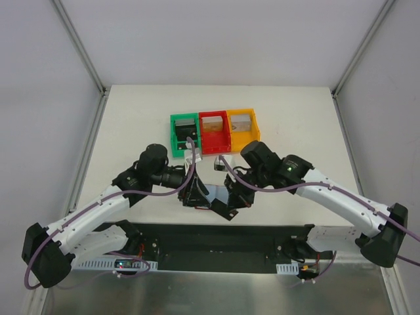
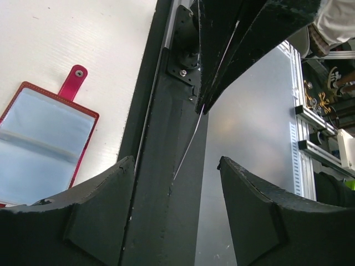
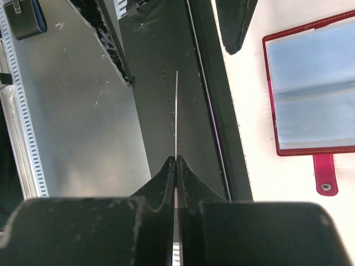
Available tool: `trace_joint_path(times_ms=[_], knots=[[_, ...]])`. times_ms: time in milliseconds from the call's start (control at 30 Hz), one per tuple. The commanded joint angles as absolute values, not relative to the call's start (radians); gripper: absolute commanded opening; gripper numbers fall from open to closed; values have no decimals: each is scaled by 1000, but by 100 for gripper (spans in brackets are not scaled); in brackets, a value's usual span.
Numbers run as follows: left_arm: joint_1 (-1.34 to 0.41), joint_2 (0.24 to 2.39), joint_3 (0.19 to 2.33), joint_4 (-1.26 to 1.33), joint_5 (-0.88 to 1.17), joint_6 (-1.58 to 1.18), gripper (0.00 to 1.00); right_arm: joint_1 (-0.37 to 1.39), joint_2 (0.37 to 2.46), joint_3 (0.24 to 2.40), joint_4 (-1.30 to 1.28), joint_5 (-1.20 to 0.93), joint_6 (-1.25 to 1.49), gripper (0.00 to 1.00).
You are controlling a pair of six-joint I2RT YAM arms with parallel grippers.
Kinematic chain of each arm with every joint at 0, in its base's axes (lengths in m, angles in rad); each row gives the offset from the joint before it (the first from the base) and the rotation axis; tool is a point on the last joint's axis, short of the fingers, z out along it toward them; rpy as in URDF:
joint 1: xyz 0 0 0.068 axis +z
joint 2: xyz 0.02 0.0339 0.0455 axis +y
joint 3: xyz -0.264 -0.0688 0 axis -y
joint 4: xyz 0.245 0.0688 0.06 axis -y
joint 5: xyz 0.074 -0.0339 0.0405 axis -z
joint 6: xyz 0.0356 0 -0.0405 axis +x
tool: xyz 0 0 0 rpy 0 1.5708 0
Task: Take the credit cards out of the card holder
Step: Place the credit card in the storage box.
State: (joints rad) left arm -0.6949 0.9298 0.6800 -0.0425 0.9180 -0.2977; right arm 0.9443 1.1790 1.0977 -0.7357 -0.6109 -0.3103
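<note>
The dark red card holder point(image 2: 39, 144) lies open on the white table, its clear pockets up and its snap tab point(image 2: 75, 80) pointing away; it also shows in the right wrist view point(image 3: 313, 94) and from above point(image 1: 214, 193). My right gripper point(image 3: 176, 159) is shut on a thin credit card point(image 3: 176, 111), seen edge on and held over the black strip at the table's front. My left gripper point(image 2: 176, 160) faces it, open. The credit card's free end point(image 2: 191, 138) reaches in between the left fingers point(image 2: 100, 210) without touching them. From above, the left gripper point(image 1: 202, 201) and right gripper point(image 1: 222, 206) meet.
Green point(image 1: 184, 134), red point(image 1: 214, 131) and orange point(image 1: 242, 128) bins stand in a row behind the arms. Pale parts of the grippers show in front of them. A black strip point(image 3: 161, 100) and a metal plate point(image 3: 72, 111) run below the grippers.
</note>
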Motion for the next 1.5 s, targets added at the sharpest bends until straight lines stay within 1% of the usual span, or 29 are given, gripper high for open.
trace_joint_path(times_ms=[0, 200, 333, 433, 567, 600, 633, 700, 733, 833, 1033, 1267, 1467], knots=[[-716, 940, 715, -26, 969, -270, 59, 954, 1198, 1161, -741, -634, -331, 1], [-735, 946, 698, -25, 962, -261, 47, 956, 1219, 1193, -733, -638, -333, 1], [-742, 945, 692, -25, 956, -256, 34, 956, 1232, 1207, -732, -647, -333, 1], [-746, 945, 692, -23, 954, -259, 23, 956, 1238, 1215, -730, -652, -333, 1], [-747, 946, 692, -12, 959, -265, 1, 956, 1246, 1219, -719, -660, -328, 1], [-749, 945, 689, -8, 956, -264, 0, 956, 1247, 1218, -715, -663, -324, 1], [-749, 940, 686, -5, 956, -264, 0, 956, 1247, 1216, -707, -661, -319, 5], [-750, 925, 678, -5, 945, -262, 0, 954, 1244, 1210, -692, -667, -308, 18], [-750, 913, 677, -5, 939, -261, 0, 956, 1241, 1204, -681, -672, -304, 22], [-750, 891, 672, -5, 922, -256, 0, 954, 1230, 1193, -660, -675, -291, 27], [-750, 882, 666, -5, 913, -259, 0, 939, 1212, 1177, -595, -699, -247, 28], [-749, 861, 655, 25, 899, -264, 0, 888, 1175, 1125, -476, -770, -173, 23], [-750, 830, 618, 103, 894, -305, 0, 873, 1167, 1105, -451, -801, -153, 22]])
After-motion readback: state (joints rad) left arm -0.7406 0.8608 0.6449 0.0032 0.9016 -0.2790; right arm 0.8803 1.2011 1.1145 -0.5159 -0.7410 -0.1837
